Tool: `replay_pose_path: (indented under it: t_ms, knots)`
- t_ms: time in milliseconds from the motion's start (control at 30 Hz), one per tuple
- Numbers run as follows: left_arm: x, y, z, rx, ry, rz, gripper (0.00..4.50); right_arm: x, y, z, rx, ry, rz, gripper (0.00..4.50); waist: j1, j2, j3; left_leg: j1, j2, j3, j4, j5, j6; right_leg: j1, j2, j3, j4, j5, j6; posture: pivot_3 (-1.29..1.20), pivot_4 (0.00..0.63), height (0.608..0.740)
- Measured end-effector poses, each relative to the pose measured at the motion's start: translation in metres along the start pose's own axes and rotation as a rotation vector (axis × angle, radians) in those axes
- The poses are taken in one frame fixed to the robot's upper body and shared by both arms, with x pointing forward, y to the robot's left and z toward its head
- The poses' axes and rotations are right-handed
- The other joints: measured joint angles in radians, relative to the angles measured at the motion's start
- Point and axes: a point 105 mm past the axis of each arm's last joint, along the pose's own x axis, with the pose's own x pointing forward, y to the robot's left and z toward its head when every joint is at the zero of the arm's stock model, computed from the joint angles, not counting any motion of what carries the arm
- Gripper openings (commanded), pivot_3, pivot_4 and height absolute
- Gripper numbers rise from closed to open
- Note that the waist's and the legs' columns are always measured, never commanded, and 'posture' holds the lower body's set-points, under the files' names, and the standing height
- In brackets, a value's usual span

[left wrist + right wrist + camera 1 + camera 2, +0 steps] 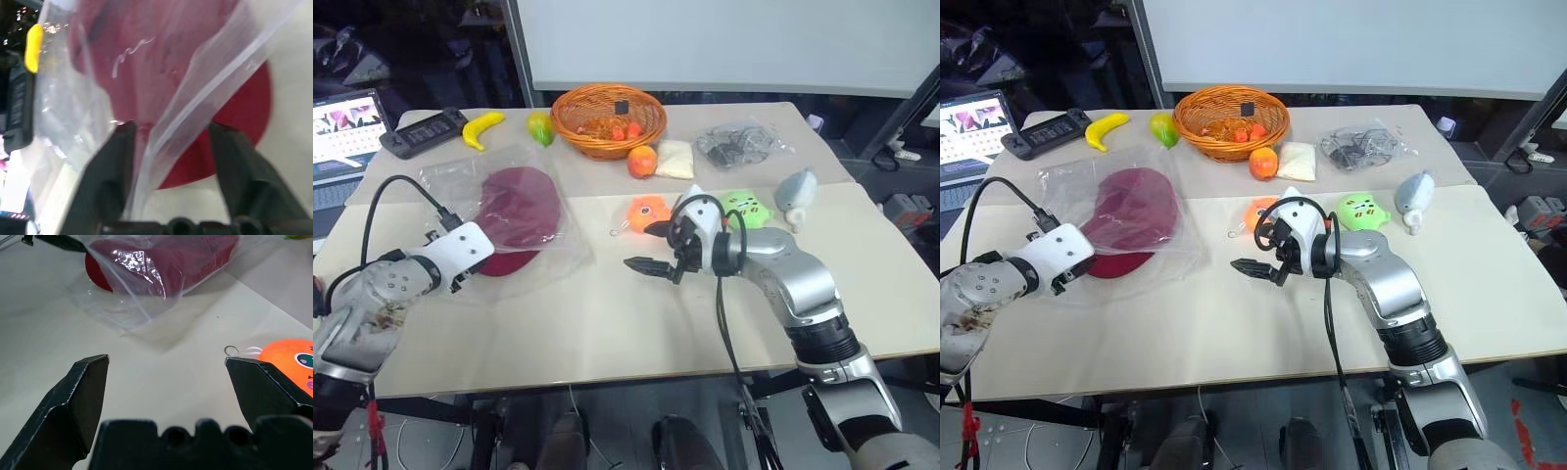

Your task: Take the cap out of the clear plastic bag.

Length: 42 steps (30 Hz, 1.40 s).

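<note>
The maroon cap [519, 201] lies inside the clear plastic bag [460, 181] on the left half of the table, its brim [244, 122] poking out of the bag's mouth toward me. My left gripper [168, 127] is at that near edge; its fingers stand a little apart, with the bag's sealed strip and the brim's rim between them. My right gripper [644, 247] hovers open over bare table to the right of the bag, with nothing between its fingers. It points toward the cap [166, 259].
At the back stand a wicker basket [607, 117], a banana [481, 127], a game controller [423, 130] and a laptop [342, 127]. An orange plush [649, 211], green plush [746, 206], grey plush [795, 188] and a small bag of cables [739, 142] lie to the right.
</note>
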Motion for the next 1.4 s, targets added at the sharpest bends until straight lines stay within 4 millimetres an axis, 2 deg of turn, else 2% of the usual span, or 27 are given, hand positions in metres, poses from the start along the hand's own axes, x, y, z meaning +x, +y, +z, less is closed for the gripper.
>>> replay_pose_path:
  t_ms: [67, 100, 300, 500, 567, 733, 833, 933, 1033, 1133, 1267, 1333, 1400]
  knots:
    - [0.0, 0.001, -0.001, 0.005, 0.012, 0.007, 0.23, 0.0, 0.0, 0.0, 0.0, -0.001, -0.002, 4.5, 0.0, 0.0, 0.0, 0.0, 0.0, 0.0, 0.0, 0.0, 0.0, 0.0, 0.0, 0.0, 0.0, 0.0, 0.0, 0.0, 0.15, 0.74]
    - [0.001, 0.001, -0.002, 0.007, 0.02, 0.013, 0.07, 0.0, 0.0, 0.0, 0.001, -0.001, -0.002, 4.5, 0.0, 0.0, 0.0, 0.0, 0.0, 0.0, 0.0, 0.0, 0.0, 0.0, 0.0, 0.0, 0.0, 0.0, 0.0, 0.0, 0.15, 0.74]
    - [0.004, 0.003, 0.0, 0.011, 0.023, 0.043, 0.07, 0.001, 0.001, 0.0, 0.005, -0.003, -0.001, 4.5, 0.0, 0.0, 0.0, 0.0, 0.0, 0.0, 0.0, 0.0, 0.0, 0.0, 0.0, 0.0, 0.0, 0.0, 0.0, 0.0, 0.15, 0.74]
    - [0.007, 0.023, 0.014, -0.015, -0.017, 0.121, 0.07, 0.005, 0.017, 0.015, -0.01, -0.058, 0.063, 4.5, 0.001, -0.001, 0.0, -0.001, 0.0, 0.0, 0.001, 0.0, 0.0, 0.0, 0.0, 0.0, 0.0, 0.0, 0.0, 0.0, 0.15, 0.74]
    - [0.008, 0.03, 0.019, -0.027, -0.033, 0.149, 0.07, 0.007, 0.021, 0.016, -0.01, -0.061, 0.078, 4.5, 0.001, -0.001, 0.0, -0.001, 0.0, 0.0, 0.001, 0.0, 0.0, 0.0, 0.0, 0.0, 0.001, 0.0, 0.0, 0.0, 0.15, 0.74]
    - [0.0, 0.067, 0.046, -0.042, -0.114, 0.277, 0.07, 0.021, 0.04, 0.022, -0.02, -0.085, 0.128, 4.5, 0.001, -0.002, 0.0, -0.001, 0.0, -0.001, 0.002, 0.0, 0.0, 0.0, 0.0, 0.0, 0.001, 0.0, 0.0, 0.0, 0.15, 0.74]
    - [-0.004, 0.081, 0.056, -0.052, -0.137, 0.31, 0.07, 0.031, 0.047, 0.022, -0.088, -0.069, 0.127, 4.5, -0.001, -0.002, 0.001, -0.001, 0.0, -0.001, 0.002, 0.0, 0.0, 0.0, 0.0, 0.0, 0.001, 0.0, 0.0, 0.0, 0.15, 0.74]
    - [-0.003, 0.088, 0.066, -0.146, -0.165, 0.289, 0.07, 0.048, 0.061, 0.028, -0.203, -0.082, 0.132, 4.5, -0.002, -0.002, 0.0, -0.001, 0.0, -0.001, 0.003, 0.0, 0.0, -0.001, 0.0, -0.001, 0.002, 0.0, 0.0, 0.0, 0.15, 0.74]
    - [0.0, 0.09, 0.075, -0.213, -0.193, 0.25, 0.07, 0.064, 0.074, 0.039, -0.236, -0.145, 0.148, 4.5, -0.005, -0.003, 0.0, -0.001, 0.0, -0.001, 0.003, 0.0, 0.0, -0.001, 0.001, -0.001, 0.002, 0.0, 0.001, 0.0, 0.15, 0.74]
    - [0.002, 0.09, 0.075, -0.23, -0.19, 0.233, 0.07, 0.088, 0.088, 0.053, -0.299, -0.193, 0.155, 4.5, -0.009, -0.003, 0.0, -0.001, 0.0, -0.001, 0.003, 0.0, 0.0, -0.002, 0.001, 0.0, 0.003, 0.0, 0.0, 0.0, 0.15, 0.74]
    - [0.007, 0.083, 0.074, -0.23, -0.182, 0.204, 0.07, 0.117, 0.09, 0.08, -0.415, -0.254, 0.074, 4.5, -0.006, -0.004, 0.0, -0.001, 0.0, -0.001, 0.003, 0.0, -0.001, -0.003, 0.001, 0.0, 0.005, 0.0, 0.0, 0.0, 0.15, 0.74]
    - [0.007, 0.082, 0.074, -0.231, -0.18, 0.2, 0.07, 0.129, 0.088, 0.083, -0.474, -0.246, 0.042, 4.5, -0.003, -0.005, 0.0, -0.001, 0.0, -0.001, 0.003, 0.0, -0.001, -0.002, 0.001, -0.001, 0.005, 0.0, 0.0, 0.0, 0.15, 0.74]
    - [0.007, 0.081, 0.074, -0.23, -0.181, 0.197, 0.07, 0.144, 0.084, 0.075, -0.514, -0.206, 0.012, 4.5, -0.001, -0.007, 0.0, -0.001, 0.0, -0.001, 0.003, 0.0, -0.001, -0.002, 0.001, -0.001, 0.005, 0.0, 0.0, 0.0, 0.15, 0.74]
